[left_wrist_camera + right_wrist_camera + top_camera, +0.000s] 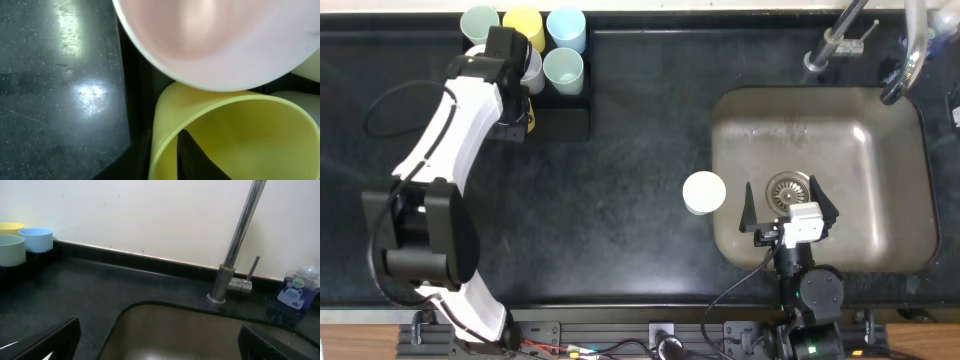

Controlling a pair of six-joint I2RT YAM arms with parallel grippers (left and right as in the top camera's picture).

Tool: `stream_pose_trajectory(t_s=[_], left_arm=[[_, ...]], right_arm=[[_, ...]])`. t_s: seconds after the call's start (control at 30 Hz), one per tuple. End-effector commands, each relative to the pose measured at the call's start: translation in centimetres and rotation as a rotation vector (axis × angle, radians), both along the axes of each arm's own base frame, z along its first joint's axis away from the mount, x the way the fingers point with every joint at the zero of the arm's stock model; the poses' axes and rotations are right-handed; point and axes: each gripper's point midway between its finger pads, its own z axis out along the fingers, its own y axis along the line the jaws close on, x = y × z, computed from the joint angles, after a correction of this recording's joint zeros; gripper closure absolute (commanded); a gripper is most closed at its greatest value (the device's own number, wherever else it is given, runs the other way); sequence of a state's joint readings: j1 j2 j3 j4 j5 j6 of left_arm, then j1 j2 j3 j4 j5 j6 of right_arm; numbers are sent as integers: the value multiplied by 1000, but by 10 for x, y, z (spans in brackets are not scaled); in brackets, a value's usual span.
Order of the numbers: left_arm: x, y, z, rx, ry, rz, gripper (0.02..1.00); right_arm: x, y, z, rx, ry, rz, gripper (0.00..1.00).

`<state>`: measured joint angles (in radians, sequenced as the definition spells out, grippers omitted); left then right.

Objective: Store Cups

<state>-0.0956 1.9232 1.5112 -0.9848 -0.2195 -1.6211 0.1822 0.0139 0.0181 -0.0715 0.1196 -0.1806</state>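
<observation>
A black rack at the counter's back left holds several cups: pale green, yellow, light blue and teal. My left gripper is down among them. In its wrist view one dark finger sits inside the rim of a pale yellow cup, shut on its wall, with a pinkish-white cup right beside it. A white cup stands on the counter at the sink's left edge. My right gripper hangs open and empty over the sink.
A tap rises behind the sink, with a blue soap bottle beside it. Dark counter stretches bare between rack and sink. The rack's cups show far off in the right wrist view.
</observation>
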Motion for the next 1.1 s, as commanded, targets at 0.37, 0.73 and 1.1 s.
stream_pose_trajectory(t_s=[0.37,0.73,1.1], left_arm=[[2,7,7,14,-28,17,597],[5,6,67,0,-194,16,393],[70,6,277,546,-816,-630,180]], right_arm=[[0,-2,-3,1,-1,-10,3],[0,-2,-3,1,-1,-10,3],[0,-2,-3,1,-1,-10,3]])
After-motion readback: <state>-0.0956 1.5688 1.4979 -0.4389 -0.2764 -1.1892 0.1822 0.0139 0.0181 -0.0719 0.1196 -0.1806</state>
